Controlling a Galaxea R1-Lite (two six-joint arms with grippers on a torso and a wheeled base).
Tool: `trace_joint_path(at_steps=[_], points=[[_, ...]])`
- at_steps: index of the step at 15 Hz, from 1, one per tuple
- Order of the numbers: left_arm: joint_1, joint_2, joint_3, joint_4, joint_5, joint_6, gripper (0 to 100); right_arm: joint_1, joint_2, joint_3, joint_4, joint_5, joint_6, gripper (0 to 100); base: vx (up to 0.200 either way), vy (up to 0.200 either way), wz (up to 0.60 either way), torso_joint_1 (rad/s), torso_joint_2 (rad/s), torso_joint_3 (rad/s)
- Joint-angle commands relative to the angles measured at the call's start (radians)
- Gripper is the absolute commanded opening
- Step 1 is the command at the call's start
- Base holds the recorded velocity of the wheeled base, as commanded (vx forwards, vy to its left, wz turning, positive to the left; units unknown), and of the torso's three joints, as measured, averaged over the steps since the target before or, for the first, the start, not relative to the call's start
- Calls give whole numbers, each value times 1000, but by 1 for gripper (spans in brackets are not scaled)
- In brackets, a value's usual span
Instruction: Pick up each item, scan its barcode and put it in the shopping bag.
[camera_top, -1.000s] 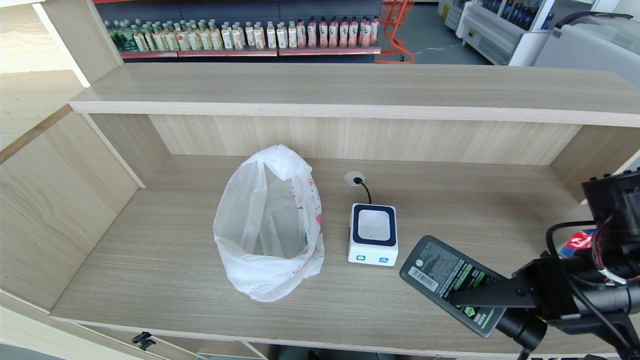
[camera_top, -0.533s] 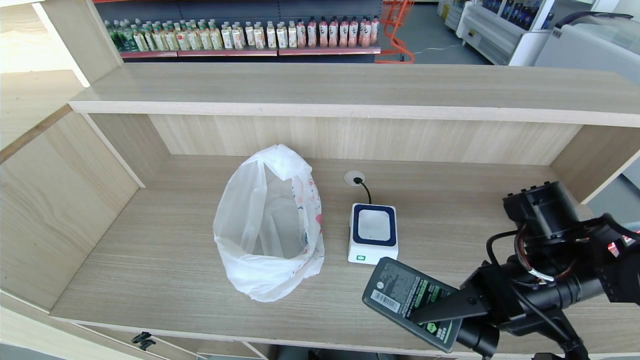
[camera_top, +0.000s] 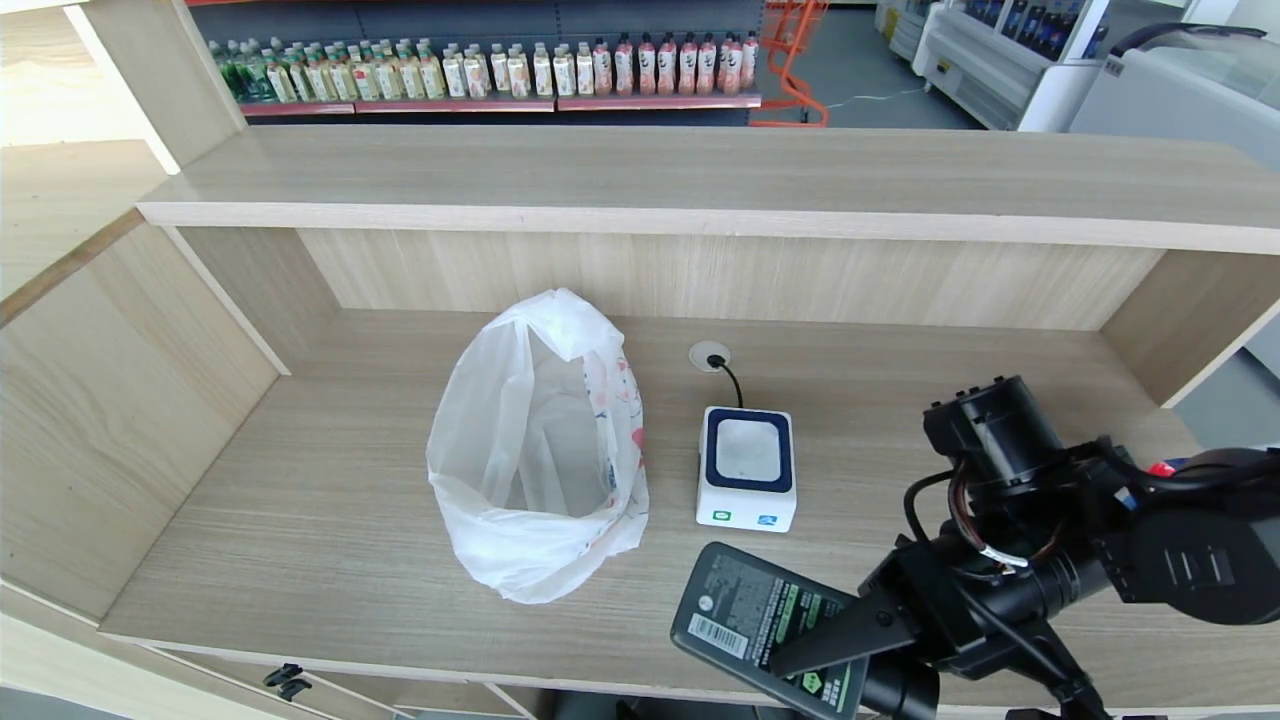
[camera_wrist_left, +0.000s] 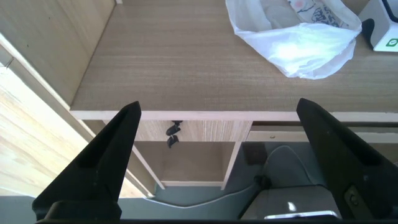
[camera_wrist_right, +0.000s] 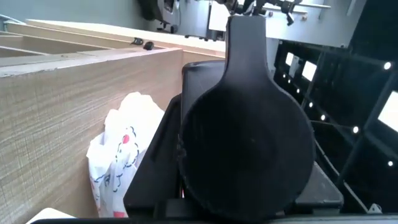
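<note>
At the counter (camera_top: 300, 520) front edge, grips a dark packet (camera_top: 745, 615) clamped in the right tool (camera_top: 850, 640), barcode up, just short of the scanner (camera_top: 746, 480). Looks unscanned, unbagged; shows bag (camera_top: 535, 450) beside scanner open, seemingly empty. Hangs left tool (camera_wrist_left: 219, 109) spread apart, above counter height.

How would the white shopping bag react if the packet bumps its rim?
The shopping bag looks like thin, crumpled film, so its rim would probably fold inward. It stands unsupported and seems empty, so it may slide or slump on the counter.
</note>
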Motion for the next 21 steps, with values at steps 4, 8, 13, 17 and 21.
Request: trace_joint_path(at_steps=[4,8,13,17,21], points=[[0,0,0,0,0,0,100,1,19,-5,-51,0,-80,0,0,0,0,0,0,0],[0,0,0,0,0,2,100,4,24,-6,-71,0,-80,0,0,0,0,0,0,0],[0,0,0,0,0,0,100,29,26,-25,-98,0,-80,0,0,0,0,0,0,0],[0,0,0,0,0,2,100,32,22,-25,-98,0,-80,0,0,0,0,0,0,0],[0,1,0,0,0,2,100,-89,-266,-66,-103,-12,450,0,0,0,0,0,0,0]])
